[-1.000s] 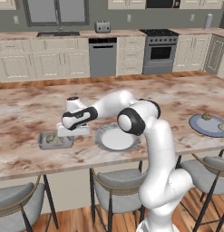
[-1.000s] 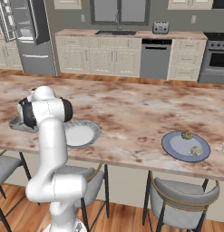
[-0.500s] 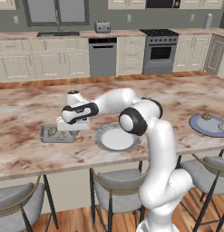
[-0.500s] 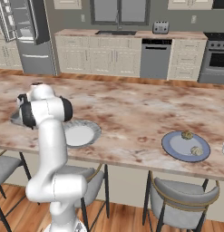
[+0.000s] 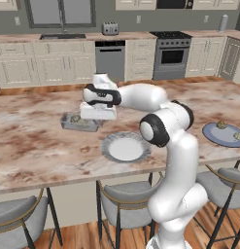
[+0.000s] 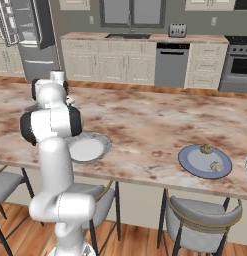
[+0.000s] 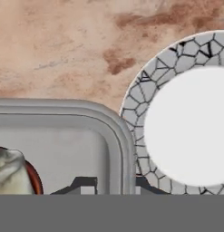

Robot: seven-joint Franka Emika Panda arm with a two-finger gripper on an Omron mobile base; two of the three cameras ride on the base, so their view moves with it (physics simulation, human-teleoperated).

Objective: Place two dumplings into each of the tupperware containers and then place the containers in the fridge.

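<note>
1. Pale grey tupperware container [image 5: 78,122] [image 7: 63,145]: shallow, rectangular, with rounded corners and a raised rim. Held above the marbled brown counter [image 5: 34,151], just left of an empty plate.
2. Holds at least one tan-olive dumpling [image 5: 75,118]. Seen in the hand view as a pale creased lump [image 7: 11,174] at the tray's far left. Cannot tell the exact count inside.
3. Gripper [image 5: 95,115] [image 7: 114,183] down at the container's right end, jaws nearly together and clamped across its rim wall, one tip inside and one outside.
4. The tray hangs above the counter.
5. Empty round plate [image 5: 125,147] [image 6: 87,147] [image 7: 145,90] with a cracked-mosaic border; its rim nearly meets the tray's corner, with little room between.
6. Wide bare marble beyond the tray and to its left; near counter edge just past the plate.
7. One grey-blue plate [image 5: 214,136] [image 6: 187,160] well apart to the right, carrying two dumplings [image 6: 206,148] [image 6: 215,166].
8. Fridge [image 6: 25,30] at the far left wall, door open, shelves showing.
</note>
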